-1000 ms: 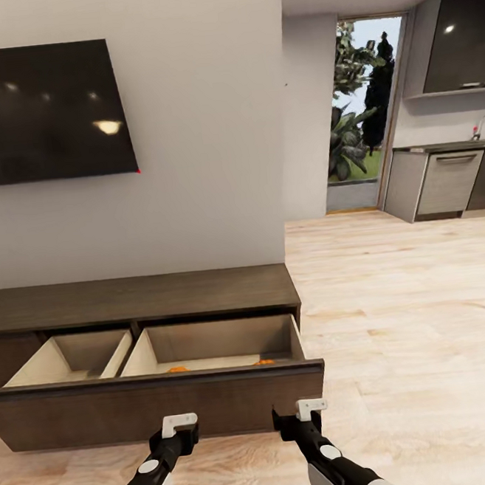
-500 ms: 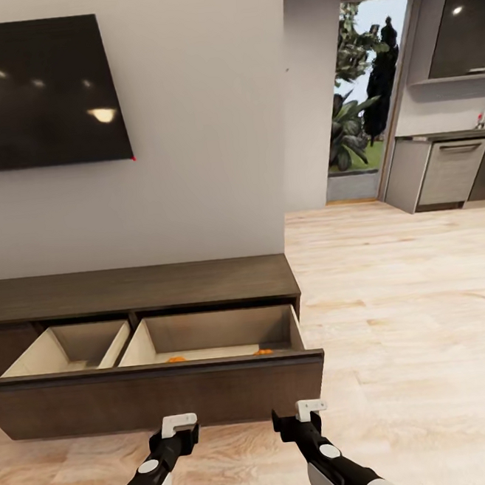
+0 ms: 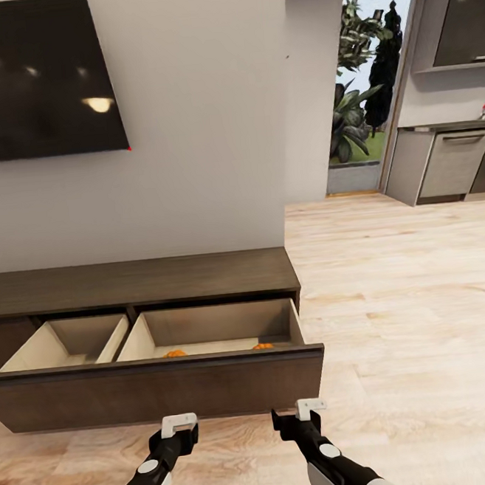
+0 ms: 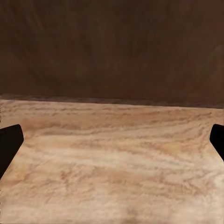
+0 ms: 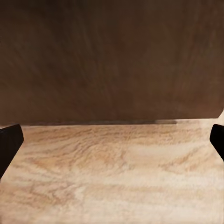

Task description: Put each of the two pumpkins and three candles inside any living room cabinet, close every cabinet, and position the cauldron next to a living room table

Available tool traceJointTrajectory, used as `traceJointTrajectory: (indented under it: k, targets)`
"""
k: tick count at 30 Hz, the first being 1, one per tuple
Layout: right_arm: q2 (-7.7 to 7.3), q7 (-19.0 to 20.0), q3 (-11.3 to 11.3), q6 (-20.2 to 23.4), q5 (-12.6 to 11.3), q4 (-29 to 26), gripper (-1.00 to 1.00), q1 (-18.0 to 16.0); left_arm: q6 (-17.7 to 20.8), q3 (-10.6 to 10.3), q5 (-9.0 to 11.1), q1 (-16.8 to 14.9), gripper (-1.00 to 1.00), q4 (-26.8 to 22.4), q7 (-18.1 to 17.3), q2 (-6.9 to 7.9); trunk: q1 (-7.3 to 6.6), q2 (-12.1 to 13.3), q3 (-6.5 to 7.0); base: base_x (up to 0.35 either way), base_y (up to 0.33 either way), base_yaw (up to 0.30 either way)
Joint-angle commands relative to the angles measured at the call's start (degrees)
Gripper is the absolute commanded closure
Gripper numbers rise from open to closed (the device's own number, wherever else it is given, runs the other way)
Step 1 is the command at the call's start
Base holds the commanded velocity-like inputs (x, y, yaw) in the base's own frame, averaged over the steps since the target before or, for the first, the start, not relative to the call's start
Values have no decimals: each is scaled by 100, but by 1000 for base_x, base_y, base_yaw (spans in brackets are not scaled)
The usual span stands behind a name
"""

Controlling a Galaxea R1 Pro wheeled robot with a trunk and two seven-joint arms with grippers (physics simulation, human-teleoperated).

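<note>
The long dark-brown cabinet stands against the wall with its wide drawer pulled out. Inside the drawer's right compartment, the orange tops of two pumpkins peek above the drawer front. My left gripper and right gripper hover low over the floor just short of that front, both open and empty. In the wrist views the dark drawer front rises ahead of the left gripper and right gripper. Candles, cauldron and table are out of view.
A black TV hangs on the wall above the cabinet. Pale wood floor stretches to the right toward a doorway with plants and grey kitchen units. The drawer's left compartment looks bare.
The whole head view has shifted: TV, cabinet and drawer sit higher in the picture, so the camera moved. Both arms hold the same place in the picture.
</note>
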Motion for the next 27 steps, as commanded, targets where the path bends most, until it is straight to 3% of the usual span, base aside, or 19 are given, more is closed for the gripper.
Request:
traceJointTrajectory:
  k: [1, 6, 16, 22, 27]
  targets:
    - [0, 1, 0, -15, 0, -1, -100, 2, 0, 44, 0, 0, -100, -1, 1, 1, 0, 0, 0, 0, 0, 0]
    - [0, -1, -4, -22, -13, -2, -100, 2, 11, 336, 0, 0, -100, -6, -10, 3, 0, 0, 0, 118, 0, 0]
    - [0, -1, -8, -56, -9, -2, -100, 2, 15, 372, 0, -2, -100, -6, -14, 11, 0, 0, 0, 289, 0, 0]
    - [0, -1, -4, -46, -16, -2, -100, 0, 4, 381, 0, -5, -100, -6, -16, 12, 0, 0, 0, 53, 0, 0]
    - [0, -1, 0, -32, -18, -2, -100, 0, 0, 381, 0, -4, -100, -6, -23, 12, 13, -7, -111, 4, 0, 0]
